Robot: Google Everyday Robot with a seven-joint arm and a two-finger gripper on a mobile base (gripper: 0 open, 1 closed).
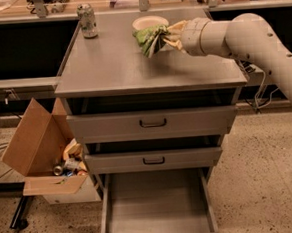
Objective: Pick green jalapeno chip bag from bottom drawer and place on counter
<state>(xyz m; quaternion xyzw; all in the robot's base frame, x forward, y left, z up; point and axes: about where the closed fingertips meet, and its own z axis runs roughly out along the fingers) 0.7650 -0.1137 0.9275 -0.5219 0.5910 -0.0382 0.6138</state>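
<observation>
My gripper (166,36) is shut on the green jalapeno chip bag (149,38), a crumpled green foil bag. I hold it over the far middle part of the counter (127,64), close to the surface, just in front of a pale bowl (149,23). My pale arm comes in from the right. The bottom drawer (157,203) stands pulled out below, with a bare grey floor.
A soda can (87,21) stands at the counter's far left corner. Two upper drawers with dark handles (152,123) are slightly open. An open cardboard box (38,151) with cans and litter sits on the floor to the left.
</observation>
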